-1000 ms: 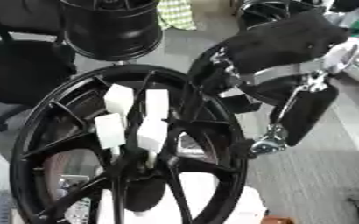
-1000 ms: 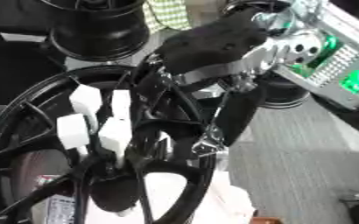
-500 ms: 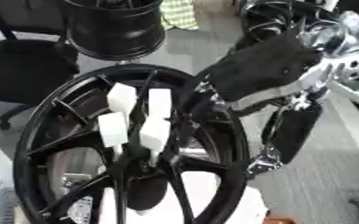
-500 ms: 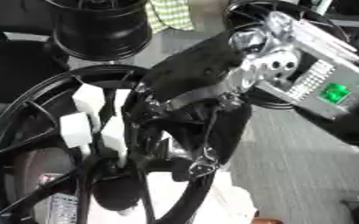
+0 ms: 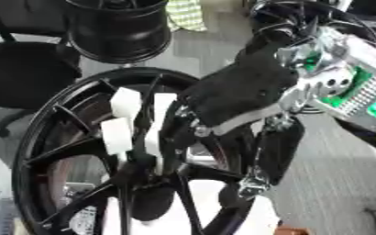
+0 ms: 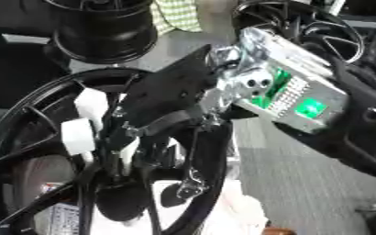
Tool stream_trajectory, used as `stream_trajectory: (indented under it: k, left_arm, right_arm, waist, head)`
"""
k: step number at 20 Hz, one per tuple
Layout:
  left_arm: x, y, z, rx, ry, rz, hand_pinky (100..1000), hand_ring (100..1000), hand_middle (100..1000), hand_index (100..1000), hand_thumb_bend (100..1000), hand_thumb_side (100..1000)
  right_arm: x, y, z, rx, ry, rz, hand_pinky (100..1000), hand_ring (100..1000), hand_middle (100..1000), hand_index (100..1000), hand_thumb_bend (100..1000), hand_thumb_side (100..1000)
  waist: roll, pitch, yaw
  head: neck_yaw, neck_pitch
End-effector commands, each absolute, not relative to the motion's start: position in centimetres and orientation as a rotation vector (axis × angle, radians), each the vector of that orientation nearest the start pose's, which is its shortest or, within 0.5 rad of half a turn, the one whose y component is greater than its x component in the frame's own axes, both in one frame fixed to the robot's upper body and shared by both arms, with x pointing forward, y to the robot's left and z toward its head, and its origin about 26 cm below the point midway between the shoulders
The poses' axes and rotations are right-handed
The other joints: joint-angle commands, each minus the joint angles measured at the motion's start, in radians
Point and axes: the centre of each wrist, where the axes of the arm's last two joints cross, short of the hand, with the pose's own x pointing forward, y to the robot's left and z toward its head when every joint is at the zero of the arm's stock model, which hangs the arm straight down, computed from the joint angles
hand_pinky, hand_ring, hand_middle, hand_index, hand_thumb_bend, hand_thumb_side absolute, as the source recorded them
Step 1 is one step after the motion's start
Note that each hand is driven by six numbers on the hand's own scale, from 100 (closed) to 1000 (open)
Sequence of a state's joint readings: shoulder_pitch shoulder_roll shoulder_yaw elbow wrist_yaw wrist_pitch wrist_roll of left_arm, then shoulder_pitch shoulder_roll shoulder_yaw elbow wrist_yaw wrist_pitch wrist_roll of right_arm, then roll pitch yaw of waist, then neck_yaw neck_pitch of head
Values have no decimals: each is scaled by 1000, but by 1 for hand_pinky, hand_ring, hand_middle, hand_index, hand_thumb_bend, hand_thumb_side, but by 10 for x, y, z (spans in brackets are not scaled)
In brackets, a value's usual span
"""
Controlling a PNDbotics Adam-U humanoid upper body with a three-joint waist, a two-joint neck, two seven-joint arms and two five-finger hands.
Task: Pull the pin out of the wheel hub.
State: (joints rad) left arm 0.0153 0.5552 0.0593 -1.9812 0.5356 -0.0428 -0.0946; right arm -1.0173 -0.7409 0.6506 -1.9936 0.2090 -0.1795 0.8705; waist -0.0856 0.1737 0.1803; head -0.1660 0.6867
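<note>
Grey carpet floor; right hand (image 5: 239,94) over wheel hub (image 5: 143,160), fingers hidden; white pins (image 5: 125,102) beside; may miss grasp.

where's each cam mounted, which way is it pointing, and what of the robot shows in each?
Left eye view: in the head, looking down on the black wheel hub with white pieces at its middle; the right hand comes in from upper right, over the spokes.
Right eye view: same head, set slightly to the side, same downward look; more of the right forearm and its green-lit panel shows.
Shared: hub, white pieces, right hand, a second rim behind. No left hand shows.
</note>
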Motion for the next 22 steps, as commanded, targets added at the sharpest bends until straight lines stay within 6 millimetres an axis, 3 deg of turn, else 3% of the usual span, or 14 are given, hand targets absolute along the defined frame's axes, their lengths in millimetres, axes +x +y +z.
stream_trajectory:
  k: [1, 12, 22]
  left_arm:
    - [255, 345, 155, -126, -1998, -299, 841, 798, 805, 861, 100, 736]
    - [251, 352, 155, -90, -2013, -304, 843, 799, 807, 861, 100, 724]
    - [252, 351, 155, -91, -2010, -304, 844, 800, 807, 861, 100, 730]
  right_arm:
    - [282, -132, 334, 360, 1747, -2619, 914, 857, 765, 822, 389, 314]
    - [279, -111, 311, 470, 1668, -2656, 913, 865, 777, 837, 400, 318]
    - [279, -108, 299, 486, 1672, -2694, 913, 868, 782, 843, 400, 303]
  waist:
    - [11, -14, 4]
    - [15, -18, 11]
    - [15, -13, 13]
  head:
    - [-7, 8]
    - [-11, 10]
    - [-12, -5]
